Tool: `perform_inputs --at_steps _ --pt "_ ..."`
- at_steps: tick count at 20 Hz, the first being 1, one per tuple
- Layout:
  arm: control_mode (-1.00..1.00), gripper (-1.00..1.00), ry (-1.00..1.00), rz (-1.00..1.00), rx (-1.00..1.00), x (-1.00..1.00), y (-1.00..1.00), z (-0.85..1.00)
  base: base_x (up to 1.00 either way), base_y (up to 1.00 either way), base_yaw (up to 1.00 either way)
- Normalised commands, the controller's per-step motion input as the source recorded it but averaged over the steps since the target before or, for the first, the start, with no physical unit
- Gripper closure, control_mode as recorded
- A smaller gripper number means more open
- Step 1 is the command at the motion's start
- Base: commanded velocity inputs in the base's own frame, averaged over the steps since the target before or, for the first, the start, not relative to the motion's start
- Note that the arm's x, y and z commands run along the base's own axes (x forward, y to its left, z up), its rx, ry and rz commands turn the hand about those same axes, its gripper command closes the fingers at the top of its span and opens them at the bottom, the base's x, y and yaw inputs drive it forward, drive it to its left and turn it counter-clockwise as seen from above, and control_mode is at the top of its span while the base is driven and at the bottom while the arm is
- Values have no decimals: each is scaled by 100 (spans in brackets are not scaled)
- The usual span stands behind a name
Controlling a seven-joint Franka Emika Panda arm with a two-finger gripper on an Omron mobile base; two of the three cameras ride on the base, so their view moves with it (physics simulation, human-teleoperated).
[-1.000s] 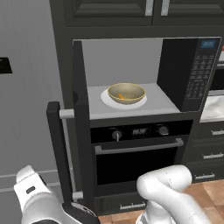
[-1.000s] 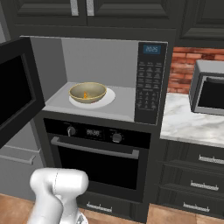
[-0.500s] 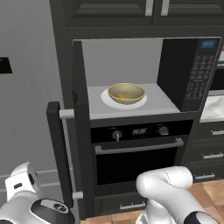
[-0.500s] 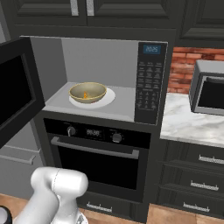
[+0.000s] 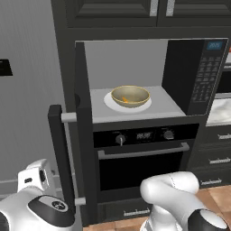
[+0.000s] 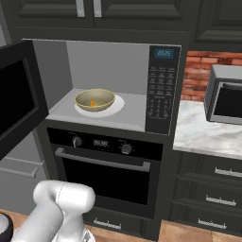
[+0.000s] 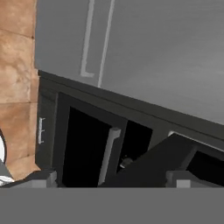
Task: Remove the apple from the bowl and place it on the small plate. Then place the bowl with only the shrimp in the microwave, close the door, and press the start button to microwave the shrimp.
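From the left base view, 1 bowl [image 5: 130, 96] sits on the white tray [image 5: 110, 102] inside the microwave [image 5: 189, 76], with 1 orange shrimp [image 5: 125, 99] piece showing in it and no apple among it. The door [image 5: 83, 126] stands open, edge-on, its long bar handle [image 5: 57, 158] toward the camera. The arm's white links are low at the bottom, beside that handle.

From the right base view, the same 1 bowl [image 6: 94, 99] rests on the tray, and the door [image 6: 16, 101] swings out to the left. 1 keypad panel [image 6: 159, 90] carries the blue display. Below is 1 oven [image 6: 106, 165] with 2 knobs; 1 silver box [image 6: 226, 100] stands on the marble table [image 6: 203, 134].

In the hand view, the claw [image 7: 111, 177] is released, its 2 tips wide apart with nothing between them, looking at grey panelling and dark cabinet fronts.

My worry: pushing from this low spot could hook the arm on the handle, or a hard slam could jolt the bowl off its tray. Counts of shrimp beyond 1 I cannot tell.
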Motion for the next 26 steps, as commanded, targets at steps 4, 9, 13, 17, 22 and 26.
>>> perform_inputs --at_steps 4,9,13,17,22,26 --pt "-100 -100 0 -9 1 0 -100 0 0 0 0" --pt "-100 -100 -4 -9 0 0 -100 1 0 0 0" --pt "-100 -100 -6 -7 0 0 -100 14 0 0 0" --pt "-100 -100 -3 -2 2 16 -100 23 0 0 0" --pt "-100 -100 0 -1 2 33 -92 23 0 0 0" --pt "-100 -100 0 0 3 45 -90 15 0 0 0"
